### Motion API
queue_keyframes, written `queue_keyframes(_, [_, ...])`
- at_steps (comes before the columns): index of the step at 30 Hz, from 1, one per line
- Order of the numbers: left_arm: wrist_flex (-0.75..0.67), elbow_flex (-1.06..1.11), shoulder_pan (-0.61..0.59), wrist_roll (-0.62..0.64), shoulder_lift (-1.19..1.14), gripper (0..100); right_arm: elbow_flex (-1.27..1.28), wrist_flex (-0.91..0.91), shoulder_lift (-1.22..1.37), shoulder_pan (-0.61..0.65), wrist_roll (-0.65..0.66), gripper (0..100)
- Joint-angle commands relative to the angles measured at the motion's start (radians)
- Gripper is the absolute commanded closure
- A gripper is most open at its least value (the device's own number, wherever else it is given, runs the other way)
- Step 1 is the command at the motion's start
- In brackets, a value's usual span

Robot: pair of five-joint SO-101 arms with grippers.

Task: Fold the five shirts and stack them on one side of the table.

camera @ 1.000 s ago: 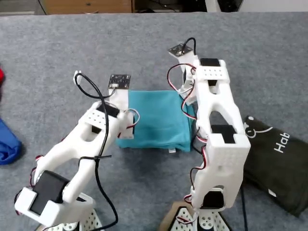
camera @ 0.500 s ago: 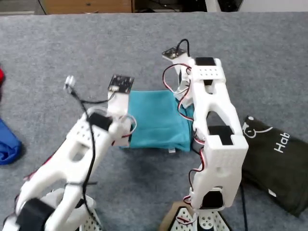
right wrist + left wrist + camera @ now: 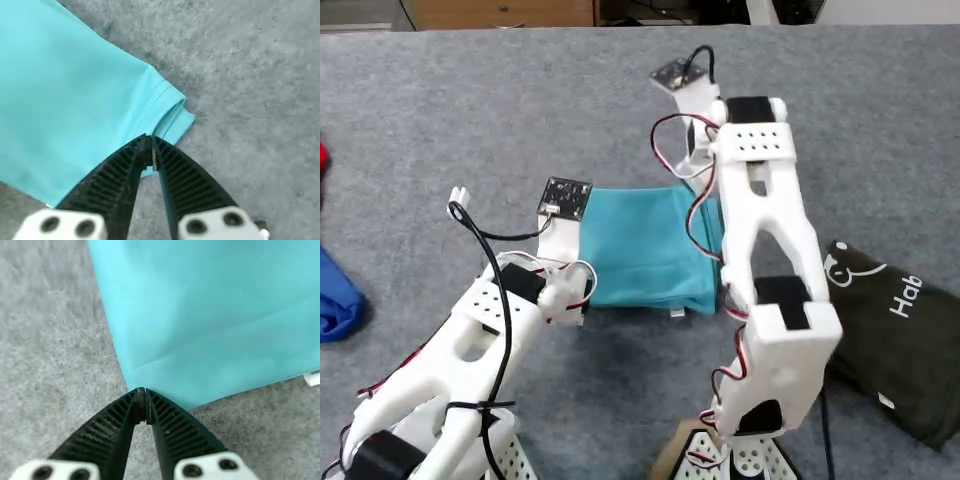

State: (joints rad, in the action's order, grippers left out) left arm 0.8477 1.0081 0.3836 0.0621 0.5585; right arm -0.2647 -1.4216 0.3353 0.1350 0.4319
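Note:
A folded teal shirt (image 3: pixel 645 250) lies flat in the middle of the grey table. My left gripper (image 3: pixel 141 404) is shut, and its tips hover at the shirt's (image 3: pixel 210 315) near left corner with no cloth between them. The left arm (image 3: pixel 490 320) stands at the shirt's left side. My right gripper (image 3: pixel 149 147) is also shut and empty, above the shirt's (image 3: pixel 65 105) folded right edge near its hemmed corner. The right arm (image 3: pixel 760 230) rises along the shirt's right side.
A folded black shirt (image 3: pixel 890 335) lies at the near right. A crumpled blue shirt (image 3: pixel 335 300) and a bit of red cloth (image 3: pixel 323 157) sit at the left edge. Grey carpeted table surface (image 3: pixel 470 100) stretches behind the arms.
The left arm has drawn back toward the near edge, its wrist now over the shirt's left side. The right wrist has swung farther away and up. The teal shirt has not moved.

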Motion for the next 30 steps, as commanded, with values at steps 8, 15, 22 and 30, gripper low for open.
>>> queue_keyframes(8, [-0.121,0.086,0.0,0.003,0.025,98,0.053,-0.011,-0.139,0.027,0.055,99.5])
queue_keyframes(15, [-0.12,0.084,0.0,0.0,-0.002,98,0.139,0.06,-0.139,0.079,0.057,99.5])
queue_keyframes(22, [-0.078,-0.04,-0.002,-0.003,-0.216,98,0.229,0.198,-0.108,0.085,0.057,99.5])
queue_keyframes(30, [-0.061,-0.084,-0.002,-0.006,-0.28,98,0.127,0.27,0.186,-0.012,0.057,99.5])
